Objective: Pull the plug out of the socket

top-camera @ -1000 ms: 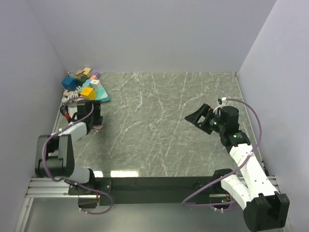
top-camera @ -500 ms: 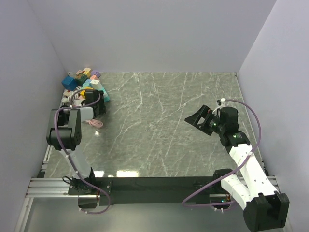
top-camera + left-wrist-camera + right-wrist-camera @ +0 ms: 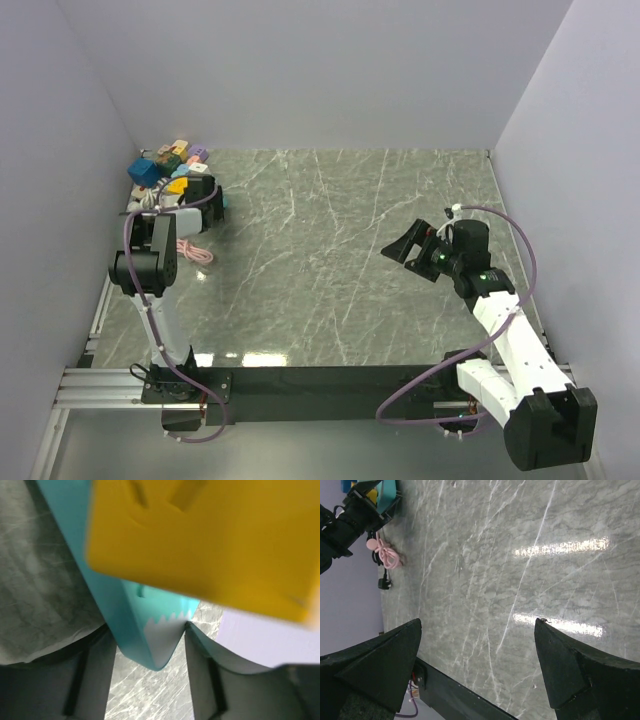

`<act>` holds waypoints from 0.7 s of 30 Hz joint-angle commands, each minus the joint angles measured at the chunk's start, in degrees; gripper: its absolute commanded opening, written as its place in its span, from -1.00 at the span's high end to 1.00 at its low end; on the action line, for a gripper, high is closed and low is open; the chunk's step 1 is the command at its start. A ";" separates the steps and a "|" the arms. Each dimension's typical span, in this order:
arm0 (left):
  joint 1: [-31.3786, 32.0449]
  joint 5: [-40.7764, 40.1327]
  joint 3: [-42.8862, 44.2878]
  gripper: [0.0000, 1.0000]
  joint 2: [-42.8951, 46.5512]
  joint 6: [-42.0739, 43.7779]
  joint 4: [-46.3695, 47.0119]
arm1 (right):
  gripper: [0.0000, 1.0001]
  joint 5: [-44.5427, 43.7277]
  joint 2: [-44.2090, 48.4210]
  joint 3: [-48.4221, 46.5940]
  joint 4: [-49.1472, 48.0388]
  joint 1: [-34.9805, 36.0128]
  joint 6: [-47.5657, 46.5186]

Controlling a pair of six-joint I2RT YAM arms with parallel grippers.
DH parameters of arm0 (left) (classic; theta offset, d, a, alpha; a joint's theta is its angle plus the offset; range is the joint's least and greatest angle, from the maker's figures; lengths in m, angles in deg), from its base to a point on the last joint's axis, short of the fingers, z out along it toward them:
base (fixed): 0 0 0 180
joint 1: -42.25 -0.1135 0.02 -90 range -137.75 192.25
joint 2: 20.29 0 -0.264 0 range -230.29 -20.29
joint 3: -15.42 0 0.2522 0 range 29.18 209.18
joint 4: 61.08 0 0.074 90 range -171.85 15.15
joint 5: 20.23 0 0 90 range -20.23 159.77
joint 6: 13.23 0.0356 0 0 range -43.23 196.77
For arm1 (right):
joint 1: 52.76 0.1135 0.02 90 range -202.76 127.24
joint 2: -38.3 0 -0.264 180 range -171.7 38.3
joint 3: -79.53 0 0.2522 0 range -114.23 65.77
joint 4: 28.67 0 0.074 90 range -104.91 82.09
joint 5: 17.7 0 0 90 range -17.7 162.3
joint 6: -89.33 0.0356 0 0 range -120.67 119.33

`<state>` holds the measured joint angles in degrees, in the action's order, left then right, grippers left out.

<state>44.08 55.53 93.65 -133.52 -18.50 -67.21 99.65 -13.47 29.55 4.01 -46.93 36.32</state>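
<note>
The socket is a teal strip (image 3: 112,600) at the table's far left, with several coloured plugs (image 3: 165,165) standing in it. A yellow plug (image 3: 200,540) fills the top of the left wrist view, sitting on the strip above my fingers. My left gripper (image 3: 147,627) has the strip's rounded end between its fingers (image 3: 92,675), which lie close against both sides. Whether they are pressing on it I cannot tell. From above, the left gripper (image 3: 200,192) covers that end of the strip. My right gripper (image 3: 477,622) hangs open over bare table at the right (image 3: 405,248).
A coiled pink cable (image 3: 190,250) lies just in front of the strip, also in the right wrist view (image 3: 387,555), with a small black plug (image 3: 383,584) beside it. The lilac left wall (image 3: 60,200) stands close behind the strip.
My left arm has reached forward and up the table to the strip, and its jaws have narrowed around the strip's end. The right arm has barely shifted.
</note>
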 commanded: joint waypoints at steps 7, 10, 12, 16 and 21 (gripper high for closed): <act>1.16 1.84 -3.73 0.80 2.31 7.00 -1.67 | -0.99 1.39 0.00 -1.83 -1.60 -0.29 -0.35; 2.48 3.86 -4.96 0.99 4.77 10.17 -2.19 | -0.98 1.47 0.35 -1.30 -1.87 -0.29 -0.17; 4.15 6.76 -6.19 0.99 7.04 14.48 -1.67 | -0.98 0.95 0.96 -0.86 -1.87 -0.29 0.01; 6.96 14.57 -13.03 0.99 11.09 19.84 2.54 | -0.98 0.33 1.49 -0.07 -2.30 -0.37 0.45; 12.49 30.98 -18.66 0.99 11.54 28.54 7.03 | -0.97 -0.81 1.14 0.19 -2.57 -0.29 0.98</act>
<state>52.95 71.25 78.48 -122.59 1.18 -60.78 99.76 -13.14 29.48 3.51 -46.93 37.00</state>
